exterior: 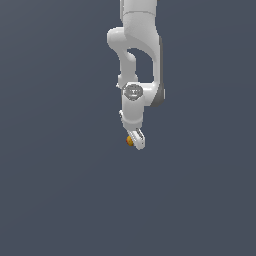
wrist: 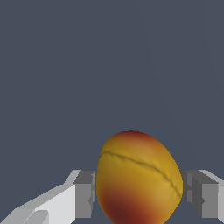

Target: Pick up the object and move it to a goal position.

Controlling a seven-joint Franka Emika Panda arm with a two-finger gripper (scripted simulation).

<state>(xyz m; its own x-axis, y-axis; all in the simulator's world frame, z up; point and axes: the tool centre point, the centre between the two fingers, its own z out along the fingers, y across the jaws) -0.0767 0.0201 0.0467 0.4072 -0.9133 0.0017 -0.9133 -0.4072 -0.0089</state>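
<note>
The object is a tiny roundish orange-yellow thing with a reddish patch. It sits at the tip of my white gripper, which hangs from the arm in the middle of the exterior view. In the wrist view the object fills the space between the two grey finger pads, and both pads touch its sides. My gripper is shut on it. Whether the object rests on the surface or is lifted off it I cannot tell.
A plain dark blue-grey surface fills both views. The white arm comes down from the top of the exterior view. No other objects or edges show.
</note>
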